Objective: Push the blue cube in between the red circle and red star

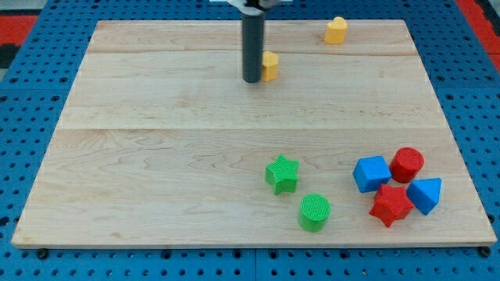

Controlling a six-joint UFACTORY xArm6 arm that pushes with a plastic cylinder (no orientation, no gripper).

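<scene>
Wooden surface on a blue pegboard, seen from above and slightly tilted. Dark rod coming down from the view's top edge, my tip planted in the upper middle of the surface, touching or just beside a small yellow block on its right — shape partly hidden by the rod. No end effector with jaws here, only the plain rod, holding nothing. Second yellow block near the top edge, toward the top right corner, well apart from the tip.

Blue cube down near the bottom right corner, far from my tip. Red circle just to its right, touching or nearly so; red star just below the cube, toward the bottom edge. Blue triangular block squeezed beside the star on the right, under the red circle.

Green star and green circle left of that cluster — the circle nearer the bottom edge.
</scene>
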